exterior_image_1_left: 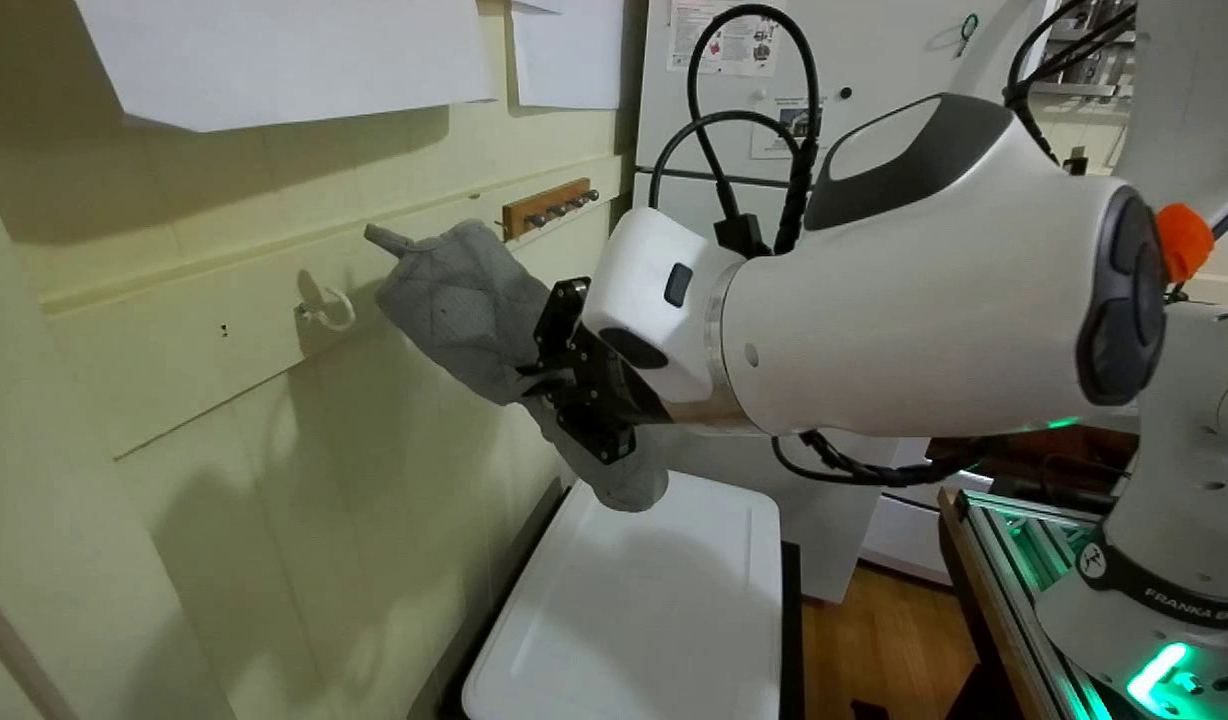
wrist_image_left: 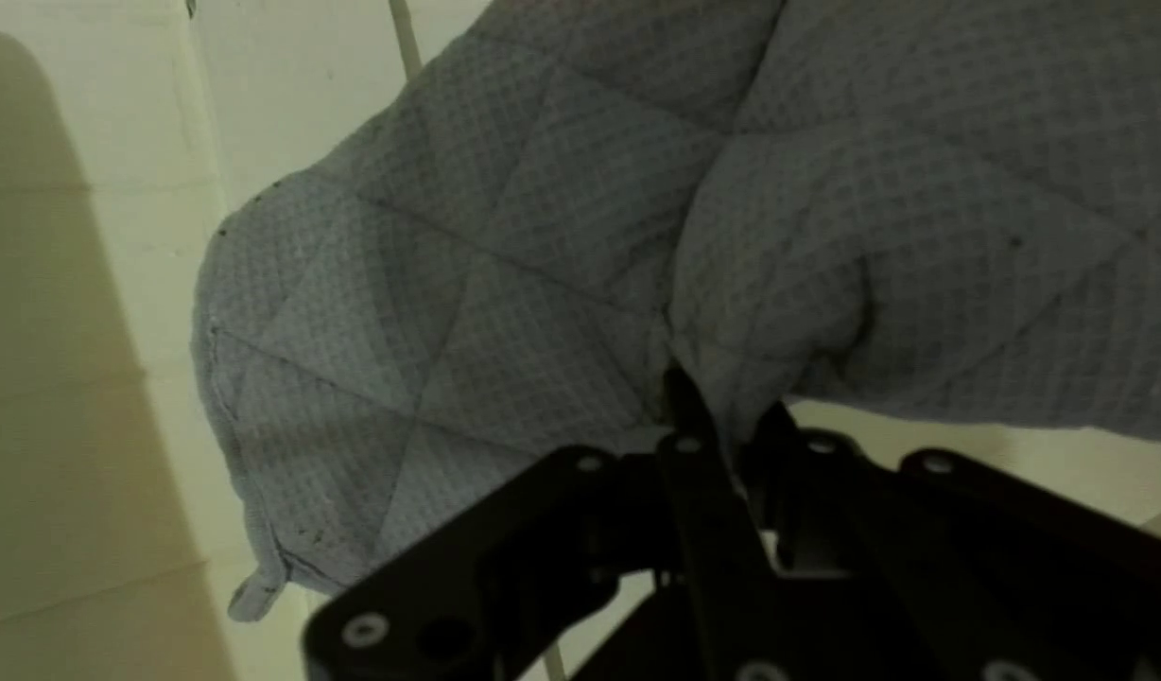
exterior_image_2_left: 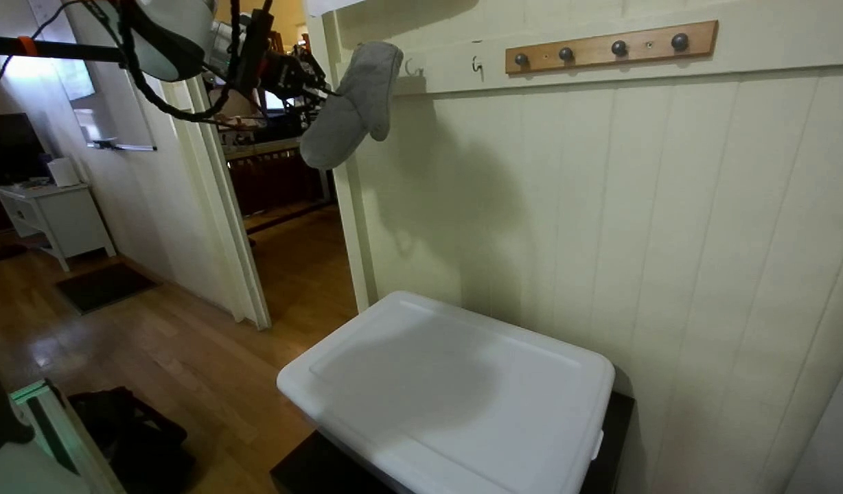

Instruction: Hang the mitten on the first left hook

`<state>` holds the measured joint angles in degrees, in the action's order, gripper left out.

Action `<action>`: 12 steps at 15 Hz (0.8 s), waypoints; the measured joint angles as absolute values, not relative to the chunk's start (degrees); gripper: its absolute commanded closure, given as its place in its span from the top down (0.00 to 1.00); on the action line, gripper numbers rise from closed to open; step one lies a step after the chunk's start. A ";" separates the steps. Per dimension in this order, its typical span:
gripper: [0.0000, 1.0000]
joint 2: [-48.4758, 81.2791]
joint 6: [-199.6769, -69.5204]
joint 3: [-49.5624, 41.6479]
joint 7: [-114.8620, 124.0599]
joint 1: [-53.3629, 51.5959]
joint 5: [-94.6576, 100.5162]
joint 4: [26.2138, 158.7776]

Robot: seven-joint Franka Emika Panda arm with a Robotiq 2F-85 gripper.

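Farthest left in an exterior view, a pale hook curls from the wall, hard to make out against shadow. Near it but apart, I hold the grey mitten tilted in the air, loop end up. My end effector is pinched narrow on a fold, its tips part-buried in cloth. Rightward come a wooden rack, a white lid cut off below, and my base, cropped.

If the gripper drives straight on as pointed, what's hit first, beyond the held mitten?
Probably the wall, with the mitten leading; the gripper points toward it. Depth is unclear, so the exact contact spot is uncertain.
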<state>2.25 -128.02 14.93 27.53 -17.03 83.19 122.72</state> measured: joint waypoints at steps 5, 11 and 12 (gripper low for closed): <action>0.03 2.87 -128.02 14.87 22.44 -16.56 83.19 121.70; 0.03 3.81 -128.02 14.69 16.00 -16.32 82.81 120.31; 0.03 4.03 -128.02 14.60 15.23 -16.18 82.62 120.14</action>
